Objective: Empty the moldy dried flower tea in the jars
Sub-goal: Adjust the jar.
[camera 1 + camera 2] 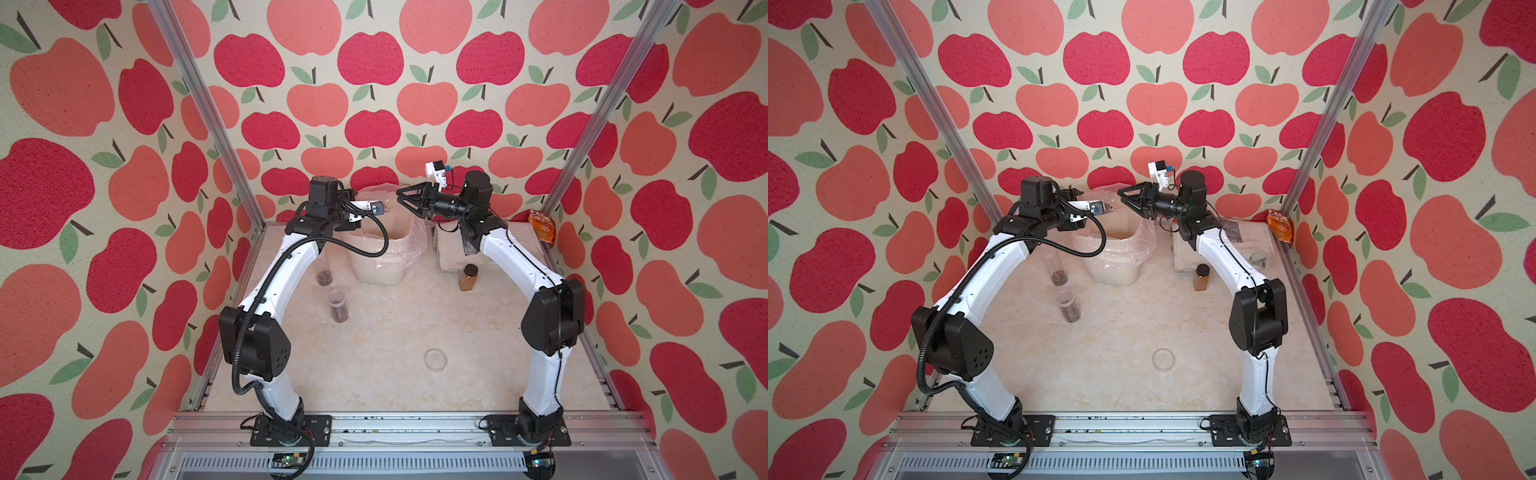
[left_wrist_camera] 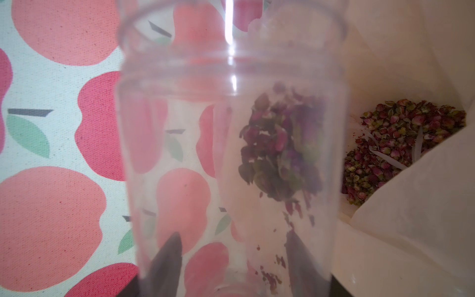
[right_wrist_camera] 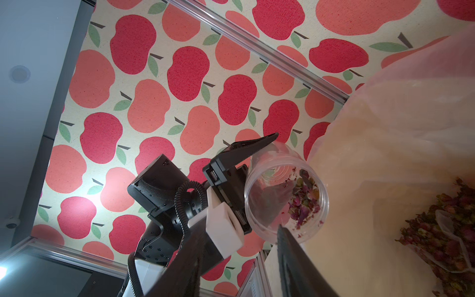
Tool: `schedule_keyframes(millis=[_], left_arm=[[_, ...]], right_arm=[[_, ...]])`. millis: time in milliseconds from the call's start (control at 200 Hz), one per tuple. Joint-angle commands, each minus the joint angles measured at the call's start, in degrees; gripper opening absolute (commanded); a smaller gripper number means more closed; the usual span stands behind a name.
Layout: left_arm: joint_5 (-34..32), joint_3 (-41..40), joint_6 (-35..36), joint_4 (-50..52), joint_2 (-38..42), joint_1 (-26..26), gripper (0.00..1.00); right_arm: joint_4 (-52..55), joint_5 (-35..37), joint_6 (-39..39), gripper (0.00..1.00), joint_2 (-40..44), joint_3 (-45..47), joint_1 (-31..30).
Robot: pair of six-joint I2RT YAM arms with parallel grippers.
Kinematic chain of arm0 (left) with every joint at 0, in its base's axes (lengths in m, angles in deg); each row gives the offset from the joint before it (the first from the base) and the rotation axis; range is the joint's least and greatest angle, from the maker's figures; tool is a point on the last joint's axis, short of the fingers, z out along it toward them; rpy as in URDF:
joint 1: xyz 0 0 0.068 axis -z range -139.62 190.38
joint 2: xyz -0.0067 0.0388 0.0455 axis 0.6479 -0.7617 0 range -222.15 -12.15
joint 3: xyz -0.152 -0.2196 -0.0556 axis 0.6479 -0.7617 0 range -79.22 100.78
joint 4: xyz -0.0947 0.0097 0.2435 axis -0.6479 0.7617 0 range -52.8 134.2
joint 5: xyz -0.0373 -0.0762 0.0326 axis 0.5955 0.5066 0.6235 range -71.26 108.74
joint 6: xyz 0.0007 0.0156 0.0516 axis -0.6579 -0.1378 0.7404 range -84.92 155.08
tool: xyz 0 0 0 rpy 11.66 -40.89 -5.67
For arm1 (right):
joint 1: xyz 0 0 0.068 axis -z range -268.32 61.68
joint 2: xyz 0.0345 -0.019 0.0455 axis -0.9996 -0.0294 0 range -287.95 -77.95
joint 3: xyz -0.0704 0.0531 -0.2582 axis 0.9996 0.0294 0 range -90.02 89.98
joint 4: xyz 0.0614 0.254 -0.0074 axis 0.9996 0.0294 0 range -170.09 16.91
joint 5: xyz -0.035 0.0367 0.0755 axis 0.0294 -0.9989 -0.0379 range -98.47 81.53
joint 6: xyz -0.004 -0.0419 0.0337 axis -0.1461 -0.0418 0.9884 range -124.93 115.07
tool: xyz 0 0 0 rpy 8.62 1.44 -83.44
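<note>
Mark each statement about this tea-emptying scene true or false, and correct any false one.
1. The left gripper holds an open jar tipped over the white bin. True.
2. The right gripper has its fingers clamped on a lid. False: they stand apart and empty; a lid lies on the table.
3. The held jar is empty. False: dried flower tea sits inside it.
4. On the table stand two other jars, upright, with tea in them. True.
</note>
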Motion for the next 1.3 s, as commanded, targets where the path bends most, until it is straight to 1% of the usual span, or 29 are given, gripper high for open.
schedule_keyframes(millis=[0,250,465,580,665,830,936,1026,1091,1191,1241,1296], left_arm=[[1.55,-0.64,0.98,-1.73,0.33,0.32,0.00],[0.31,-0.73,1.96,-2.26,-0.05,1.24,0.00],[-0.61,-0.47,3.43,-2.60,-0.45,2.31,0.00],[-1.09,-0.21,4.35,-2.61,-0.74,2.76,0.00],[-1.39,0.06,4.44,-2.77,-0.97,2.71,0.00],[-1.48,1.36,3.85,-1.48,-1.57,2.59,0.00],[-1.38,1.46,3.58,-1.29,-1.70,2.35,0.00],[-1.18,1.79,2.92,-1.48,-2.05,1.99,0.00],[-1.41,2.23,2.66,-1.45,-2.32,1.78,0.03],[-1.14,2.17,2.00,-2.33,-2.17,1.47,0.15],[-0.97,2.02,1.56,-2.66,-1.99,1.29,0.23],[-0.97,1.70,1.23,-3.28,-1.75,1.04,0.28]], right_arm=[[4.35,-1.20,-1.65,0.48,-1.87,-4.51,-1.13],[12.53,0.70,-5.96,0.44,-3.93,-9.09,-2.71],[13.25,1.04,-6.18,0.39,-4.24,-9.99,-3.49],[13.26,0.76,-5.54,0.32,-5.20,-11.23,-3.72],[13.10,0.65,-5.12,0.24,-5.69,-11.64,-3.73],[12.95,0.87,-4.82,0.07,-6.21,-11.89,-3.65],[12.27,0.91,-4.26,0.00,-6.71,-11.89,-3.54],[11.14,0.82,-3.20,0.00,-7.08,-12.04,-3.48],[10.02,0.56,-2.51,0.00,-7.25,-11.97,-3.38],[8.83,0.30,-1.82,0.00,-7.18,-11.92,-3.29],[8.11,0.04,-1.39,0.00,-7.02,-11.90,-3.29],[7.27,-0.30,-0.98,0.00,-6.88,-11.81,-3.28]])
